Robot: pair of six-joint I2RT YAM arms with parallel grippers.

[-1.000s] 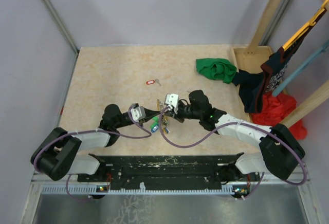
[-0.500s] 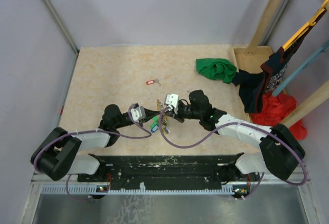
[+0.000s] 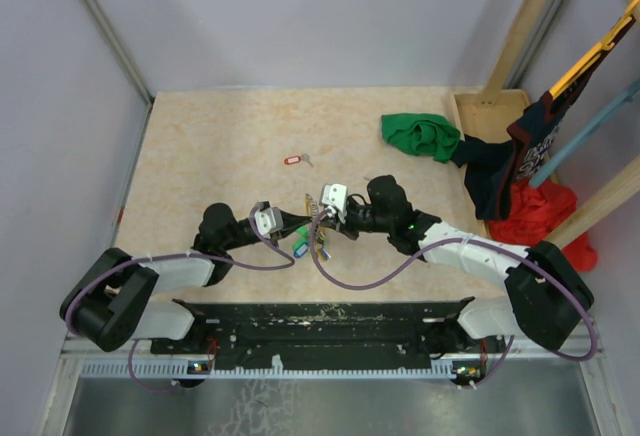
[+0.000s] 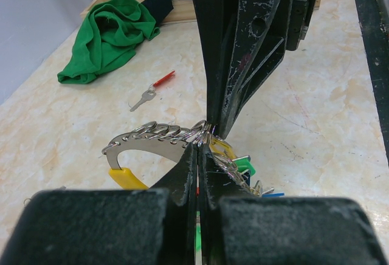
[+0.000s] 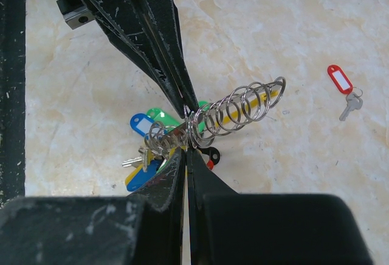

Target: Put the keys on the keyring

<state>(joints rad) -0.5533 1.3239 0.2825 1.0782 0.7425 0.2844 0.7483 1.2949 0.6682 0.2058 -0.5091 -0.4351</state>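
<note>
The keyring (image 4: pixel 149 142) is a grey metal arc strung with several small split rings, held just above the table at the centre (image 3: pixel 312 218). Blue, green and yellow tags and small keys hang below it (image 5: pixel 146 149). My left gripper (image 4: pixel 203 146) is shut on the keyring from one side. My right gripper (image 5: pixel 185 151) is shut on it from the other, tips almost touching the left's. A yellow strip (image 5: pixel 258 102) with a dark holed head (image 5: pixel 211 154) lies under the split rings; I cannot tell whether it is threaded on.
A key with a red oblong tag (image 3: pixel 293 160) lies alone on the table behind the grippers. A green cloth (image 3: pixel 420 134) lies at the back right beside a wooden tray (image 3: pixel 485 111), with dark and red cloths (image 3: pixel 540 211) hanging off a wooden frame.
</note>
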